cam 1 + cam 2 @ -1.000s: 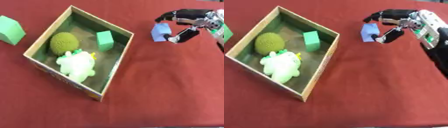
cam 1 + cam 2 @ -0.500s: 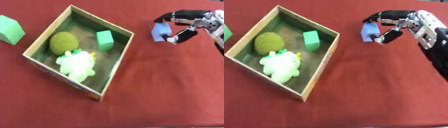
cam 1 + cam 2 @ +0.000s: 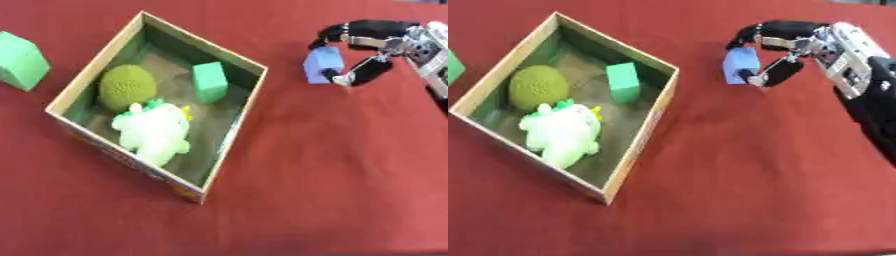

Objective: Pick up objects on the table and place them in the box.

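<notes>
**Blue block in hand, one green block left**

Your right hand (image 3: 798,47) has its fingers clamped on the blue block (image 3: 740,65), right of the box (image 3: 229,138). Three things are boxed; the green block (image 3: 21,61) waits on the desk (image 3: 332,180).

No text, label or number can be read anywhere in these views.

The right arm enters from the three o'clock edge, forearm angled toward ten o'clock. Its right hand (image 3: 785,50) sits at about one o'clock in the view (fingers curled above, thumb below), pinching a blue block (image 3: 740,65) between them.
</notes>
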Tool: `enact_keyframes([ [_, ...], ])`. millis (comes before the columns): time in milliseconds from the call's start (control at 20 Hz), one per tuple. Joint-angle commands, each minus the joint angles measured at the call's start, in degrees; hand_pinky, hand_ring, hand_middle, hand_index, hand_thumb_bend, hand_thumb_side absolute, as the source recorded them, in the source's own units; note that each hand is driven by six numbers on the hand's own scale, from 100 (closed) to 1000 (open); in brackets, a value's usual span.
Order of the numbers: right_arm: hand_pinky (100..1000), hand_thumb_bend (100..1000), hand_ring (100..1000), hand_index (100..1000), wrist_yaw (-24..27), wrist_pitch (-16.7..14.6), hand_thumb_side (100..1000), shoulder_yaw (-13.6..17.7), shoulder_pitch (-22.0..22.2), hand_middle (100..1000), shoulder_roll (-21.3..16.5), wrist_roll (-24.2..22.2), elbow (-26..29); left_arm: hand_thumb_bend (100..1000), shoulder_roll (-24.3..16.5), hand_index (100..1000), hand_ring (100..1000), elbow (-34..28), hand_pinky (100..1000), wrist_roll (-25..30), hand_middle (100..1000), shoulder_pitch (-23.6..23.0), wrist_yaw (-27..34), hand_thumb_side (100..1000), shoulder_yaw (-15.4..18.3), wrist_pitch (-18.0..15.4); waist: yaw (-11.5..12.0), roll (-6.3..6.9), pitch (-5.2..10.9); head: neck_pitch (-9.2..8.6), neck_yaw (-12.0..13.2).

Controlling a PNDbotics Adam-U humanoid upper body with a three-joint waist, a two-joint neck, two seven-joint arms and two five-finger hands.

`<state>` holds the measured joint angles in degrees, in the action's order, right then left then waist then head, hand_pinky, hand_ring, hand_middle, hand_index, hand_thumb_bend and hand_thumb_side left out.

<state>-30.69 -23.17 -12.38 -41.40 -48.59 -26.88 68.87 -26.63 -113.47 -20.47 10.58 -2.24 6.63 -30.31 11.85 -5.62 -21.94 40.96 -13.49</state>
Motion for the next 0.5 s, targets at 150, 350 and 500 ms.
enact_keyframes([
  [150,914,100,1000,676,3.04,1.11,221,0.81,-0.88,349,-1.26,1.50,0.33,100,-0.95,880,947,-1.12,877,0.18,808,0.38,0.27,719,0.30,0.03,0.07,-0.36,0.71,-0.19,-0.29],
  [350,909,100,1000,666,7.03,1.87,209,1.43,1.03,333,-2.78,2.15,4.19,100,-1.09,879,946,-1.12,877,0.16,808,0.21,0.36,718,0.35,0.03,0.02,-0.33,1.20,0.10,-0.16],
  [500,905,100,1000,672,10.03,2.27,201,2.06,1.37,335,-4.12,2.01,8.67,100,-1.25,878,945,-1.12,877,0.14,807,-0.02,0.46,716,0.38,0.06,-0.21,-0.30,1.79,0.54,0.04],
])
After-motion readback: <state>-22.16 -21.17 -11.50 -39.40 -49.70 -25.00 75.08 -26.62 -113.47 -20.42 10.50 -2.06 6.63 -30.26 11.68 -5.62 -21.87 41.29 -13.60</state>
